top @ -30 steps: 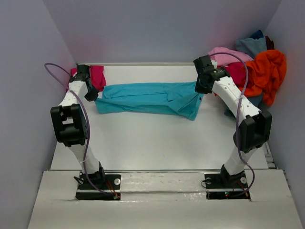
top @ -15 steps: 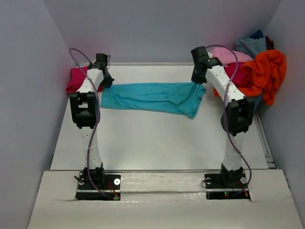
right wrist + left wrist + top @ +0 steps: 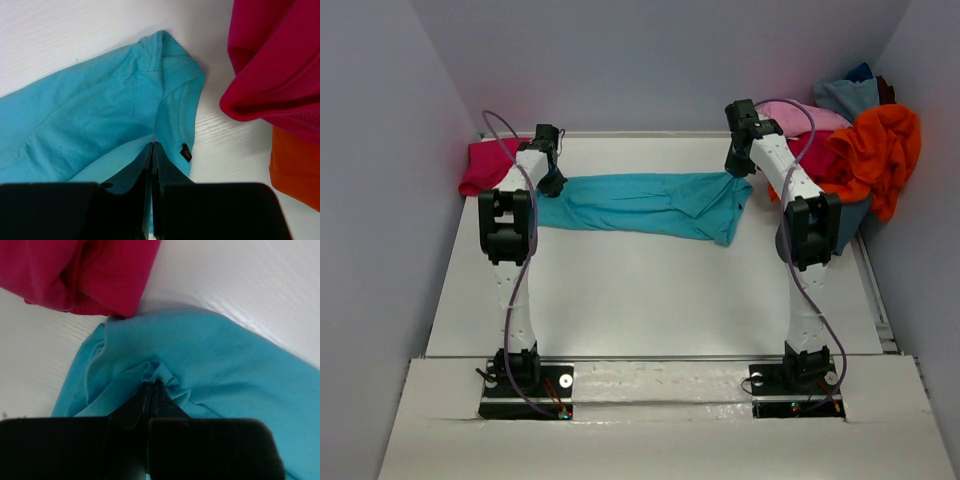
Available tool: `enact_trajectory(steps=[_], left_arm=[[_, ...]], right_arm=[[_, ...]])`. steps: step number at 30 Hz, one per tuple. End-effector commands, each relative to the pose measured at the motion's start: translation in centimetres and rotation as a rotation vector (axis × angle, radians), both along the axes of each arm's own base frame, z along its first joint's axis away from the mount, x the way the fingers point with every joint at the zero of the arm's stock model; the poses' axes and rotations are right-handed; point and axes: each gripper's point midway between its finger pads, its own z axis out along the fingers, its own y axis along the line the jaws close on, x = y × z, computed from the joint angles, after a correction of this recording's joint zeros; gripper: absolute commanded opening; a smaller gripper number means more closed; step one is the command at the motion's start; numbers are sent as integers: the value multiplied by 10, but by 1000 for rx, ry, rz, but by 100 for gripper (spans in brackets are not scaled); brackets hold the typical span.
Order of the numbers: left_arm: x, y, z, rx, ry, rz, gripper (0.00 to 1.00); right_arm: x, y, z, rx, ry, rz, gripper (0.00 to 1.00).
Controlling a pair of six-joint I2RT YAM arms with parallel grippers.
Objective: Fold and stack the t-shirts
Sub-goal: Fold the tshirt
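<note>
A bright turquoise t-shirt (image 3: 645,203) lies stretched in a long band across the far part of the table. My left gripper (image 3: 554,185) is shut on its left end, a bunched fold pinched at the fingertips (image 3: 151,386). At the other end my right gripper (image 3: 735,172) is shut on the turquoise cloth (image 3: 100,120) near a sleeve hem with a small black tag. A magenta-pink t-shirt (image 3: 490,164) lies at the far left, just beyond the turquoise one (image 3: 210,355), and shows as a folded edge (image 3: 80,275) in the left wrist view.
A heap of t-shirts sits at the far right corner: orange (image 3: 882,150), light pink (image 3: 800,115), crimson (image 3: 275,65) and dusty blue (image 3: 845,95). Grey walls close in the table (image 3: 650,290) on three sides. Both arm bases stand at the near edge.
Both arms have moved down, lowering the held ends of the turquoise t-shirt. The left end has moved right. Both grips are unchanged.
</note>
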Motion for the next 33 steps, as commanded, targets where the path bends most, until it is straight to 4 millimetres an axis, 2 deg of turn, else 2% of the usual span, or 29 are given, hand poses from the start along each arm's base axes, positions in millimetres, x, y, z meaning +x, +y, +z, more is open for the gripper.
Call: enact_trajectory(steps=[1,2,4,5,6,8,10,14,21,31,33], left_arm=[[-23,17,20,31,-12,66,6],[-25,18,27,38,-28,74,6],[-35,23,24,59,-14,97,6],[-38,24,32,61,-29,103,6],[-43,31,30,69,-22,116,6],[-46,32,42,71,-47,121,6],[-50,32,43,72,-48,119,6],[-53,40,59,93,-83,126,6],[-57,43,72,102,-110,130,6],[-63,41,69,95,-106,116,6],[-66,42,73,98,-118,117,6]], right_arm=[[5,-3,-4,-3,2,1,7],[6,-2,-6,-3,3,1,7],[6,-2,-11,-1,11,-2,7],[6,-2,-14,-3,17,-2,7],[6,-2,-18,-5,24,-4,7],[5,-2,-23,-5,33,-5,7],[5,-2,-25,-6,35,-3,7],[3,-1,-27,1,38,-4,7],[3,-4,-13,-3,10,-12,7],[-6,-6,8,4,-20,-17,7],[-9,-6,16,10,-37,-19,7]])
